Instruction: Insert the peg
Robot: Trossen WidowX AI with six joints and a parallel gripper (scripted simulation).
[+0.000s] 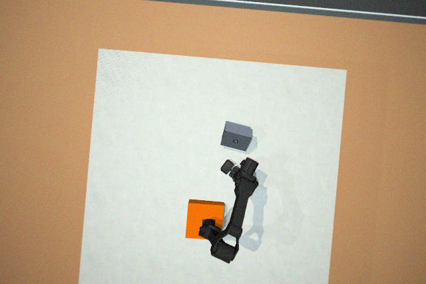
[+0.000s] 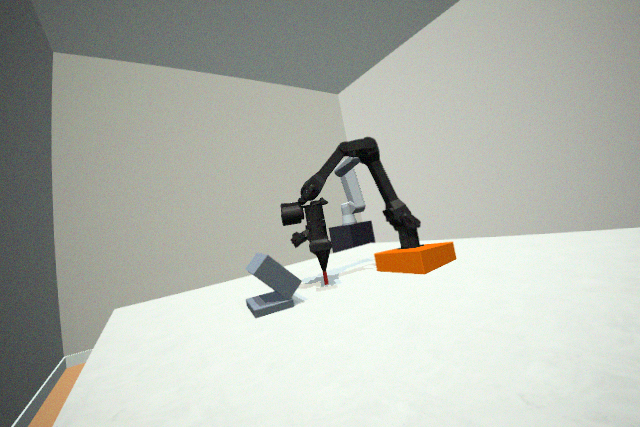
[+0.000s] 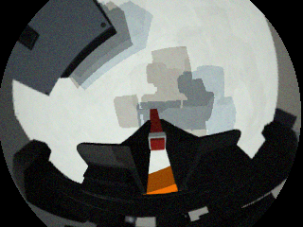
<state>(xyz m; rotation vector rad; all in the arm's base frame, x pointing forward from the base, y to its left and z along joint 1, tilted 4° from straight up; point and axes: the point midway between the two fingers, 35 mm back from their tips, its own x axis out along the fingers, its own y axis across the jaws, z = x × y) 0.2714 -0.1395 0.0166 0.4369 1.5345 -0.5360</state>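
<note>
A thin red peg (image 2: 325,278) (image 3: 155,128) with flat sides stands upright on the white table (image 2: 413,350). My gripper (image 2: 323,263) (image 3: 155,123) points straight down and is shut on the peg's upper part; the peg's lower end shows below the fingertips and touches the table. In the top view the wrist (image 1: 245,169) hides the peg. The grey sloped panel (image 1: 237,134) (image 2: 273,271) (image 3: 60,32) stands a short way beyond the gripper, with one small dark hole (image 1: 235,142) (image 3: 28,38) in its face.
The arm's orange base block (image 1: 199,215) (image 2: 413,257) sits behind the gripper. A second grey arm (image 2: 351,192) on a dark box (image 2: 352,236) stands at the table's far side. The white table top ends at tan floor (image 1: 41,136) on all sides.
</note>
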